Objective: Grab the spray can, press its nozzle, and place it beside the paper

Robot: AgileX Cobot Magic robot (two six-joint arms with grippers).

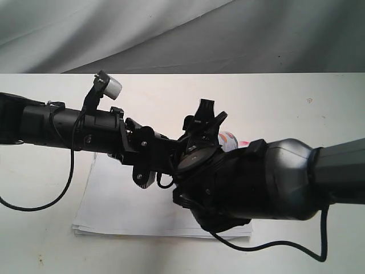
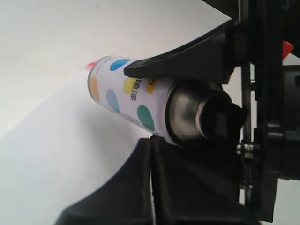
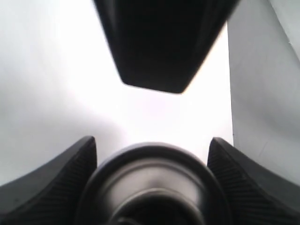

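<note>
The spray can (image 2: 126, 101), white with coloured dots, hangs tilted above the paper (image 1: 125, 211). My right gripper (image 3: 152, 140) is shut on it; one of its fingers (image 2: 187, 51) lies along the can's side. The can's shiny rim (image 3: 154, 173) fills the space between the right fingers, and the black nozzle (image 2: 220, 119) points back at the right wrist. My left gripper (image 2: 151, 139) is shut, with its joined tips near the can's shoulder beside the rim. In the exterior view both grippers meet mid-table, the right gripper (image 1: 208, 117) beside the can's base (image 1: 228, 138).
The white table (image 1: 319, 108) stretches out around the paper, with a grey cloth backdrop (image 1: 171, 34) behind it. A black cable (image 1: 34, 202) loops below the left arm, and another cable (image 1: 285, 245) hangs under the right arm.
</note>
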